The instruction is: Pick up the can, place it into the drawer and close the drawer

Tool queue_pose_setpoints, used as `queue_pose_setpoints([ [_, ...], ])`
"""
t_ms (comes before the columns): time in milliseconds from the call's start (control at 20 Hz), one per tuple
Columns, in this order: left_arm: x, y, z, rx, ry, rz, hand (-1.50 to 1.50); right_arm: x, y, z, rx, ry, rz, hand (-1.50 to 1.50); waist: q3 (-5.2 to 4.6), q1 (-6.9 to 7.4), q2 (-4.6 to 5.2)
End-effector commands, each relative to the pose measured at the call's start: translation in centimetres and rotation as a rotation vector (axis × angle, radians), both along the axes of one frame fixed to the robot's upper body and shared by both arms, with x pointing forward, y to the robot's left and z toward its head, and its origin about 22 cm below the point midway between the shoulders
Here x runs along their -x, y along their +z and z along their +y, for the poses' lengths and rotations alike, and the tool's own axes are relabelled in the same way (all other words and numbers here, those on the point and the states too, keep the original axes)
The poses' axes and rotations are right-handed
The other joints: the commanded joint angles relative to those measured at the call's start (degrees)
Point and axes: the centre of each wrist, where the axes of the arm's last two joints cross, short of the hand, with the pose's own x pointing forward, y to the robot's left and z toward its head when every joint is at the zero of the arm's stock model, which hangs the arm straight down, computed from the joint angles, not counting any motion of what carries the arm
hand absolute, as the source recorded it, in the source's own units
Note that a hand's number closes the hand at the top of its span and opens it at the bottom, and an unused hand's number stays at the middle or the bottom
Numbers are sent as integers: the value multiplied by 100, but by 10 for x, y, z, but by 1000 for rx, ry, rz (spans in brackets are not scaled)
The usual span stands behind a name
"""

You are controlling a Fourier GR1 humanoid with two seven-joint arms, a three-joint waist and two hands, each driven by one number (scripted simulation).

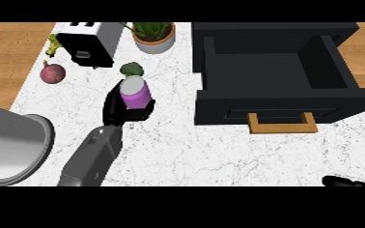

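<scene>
Can (134,92), purple, silver top, stands on the marble counter (171,145) left of the drawer (274,75). Drawer: black, pulled open, wooden handle (282,124) facing front. Left hand (122,108) curled round the can from below. Toaster (89,41) and plant (153,35) at back; onion (53,73) far left. Right hand (342,181) at lower right edge; fingers cannot be made out.

On the bench (178,145) there is one can (134,92), one open drawer (274,75), one toaster (91,42), one potted plant (153,35), one red onion (53,73), one broccoli (131,68), one grey bowl (21,147) and two robot hands (121,107) (343,181).
</scene>
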Motion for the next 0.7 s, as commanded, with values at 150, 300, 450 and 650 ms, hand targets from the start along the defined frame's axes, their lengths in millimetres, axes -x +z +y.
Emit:
queue_pose_setpoints([
  [150,-36,47,-27,-9,-135,-12,150,-11,11,-5,-7,-34,7,-150,2,56,-18],
  [300,-44,69,-32,-53,-164,-37,150,1,-7,-4,29,-28,10,-150,7,78,-40],
  [450,-52,101,-41,-70,-196,-89,150,15,16,0,17,-22,4,-150,5,83,-55],
  [650,-58,144,-72,-54,-239,-82,150,5,18,-21,20,-39,-13,-150,7,78,-47],
])
